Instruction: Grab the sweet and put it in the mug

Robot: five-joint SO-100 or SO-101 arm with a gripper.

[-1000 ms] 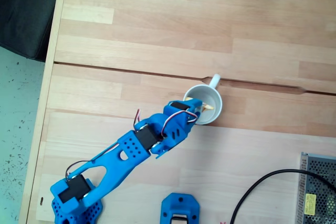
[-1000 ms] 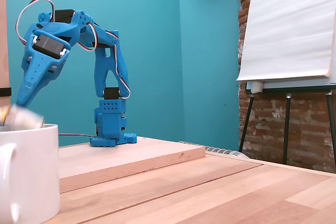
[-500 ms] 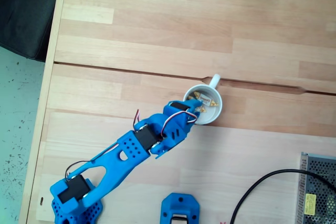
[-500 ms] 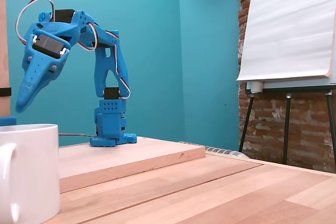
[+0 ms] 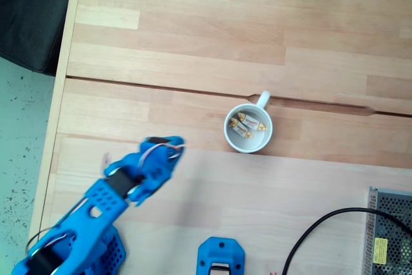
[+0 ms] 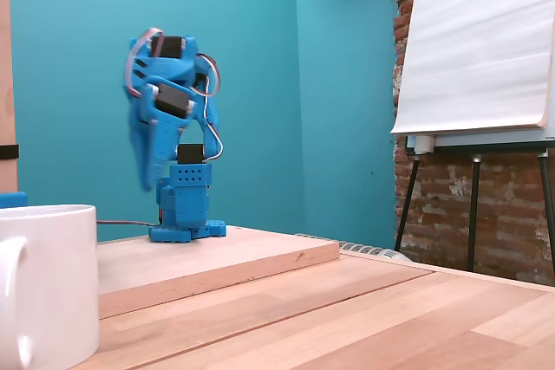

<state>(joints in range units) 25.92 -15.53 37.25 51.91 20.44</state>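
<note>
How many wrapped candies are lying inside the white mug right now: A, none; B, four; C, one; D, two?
D: the fixed view from above shows two wrapped candies side by side on the bottom of the mug.

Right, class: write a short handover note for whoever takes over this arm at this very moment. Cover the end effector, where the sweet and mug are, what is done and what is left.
End effector: away from the mug, over the lower board in the top-down fixed view; motion-blurred, so open or shut cannot be told. No sweet is seen in it.
Mug: upright on the table beside the seam between boards, handle pointing up-right in that view.
Sweet: lying inside the mug, next to a second wrapped candy.
Done: sweet is in the mug.
Left: nothing for the sweet itself; park the arm.
</note>
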